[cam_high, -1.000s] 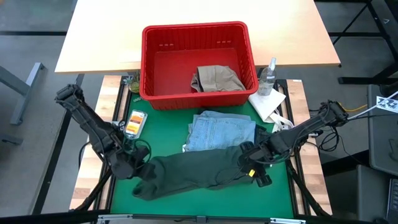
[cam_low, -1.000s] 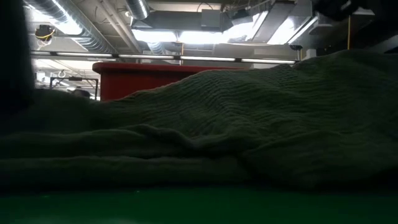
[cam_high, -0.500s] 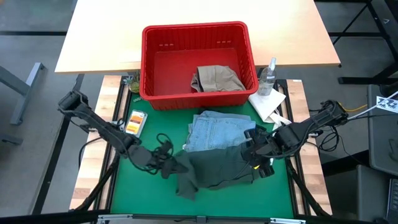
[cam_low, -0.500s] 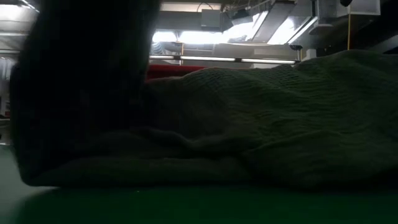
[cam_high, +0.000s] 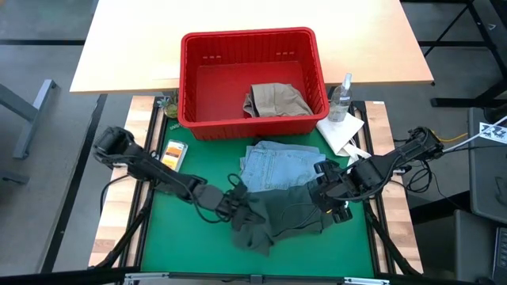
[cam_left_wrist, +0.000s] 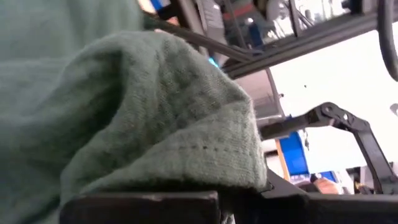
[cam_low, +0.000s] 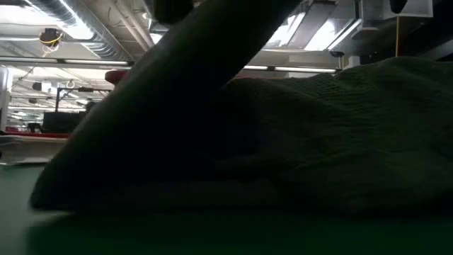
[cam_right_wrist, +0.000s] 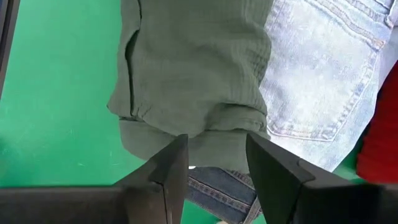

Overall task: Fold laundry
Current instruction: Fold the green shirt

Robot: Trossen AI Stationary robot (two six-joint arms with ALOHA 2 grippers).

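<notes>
While the left gripper (cam_high: 235,204) pinches one olive green garment (cam_high: 281,215), the right gripper (cam_high: 327,199), fingers spread, hovers over that garment's far end. One light blue denim piece (cam_high: 279,166) lies just beyond both; one khaki piece (cam_high: 275,100) sits in the single red basket (cam_high: 192,75).

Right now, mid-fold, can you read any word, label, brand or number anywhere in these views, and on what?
None can be read.
Small orange packet left of the green mat: print too small to read.
Spray bottle beside the red basket: no readable label.
White tag at the far right edge: dark marks, too blurred to read.
Olive garment, light blue denim: no visible tags.
</notes>
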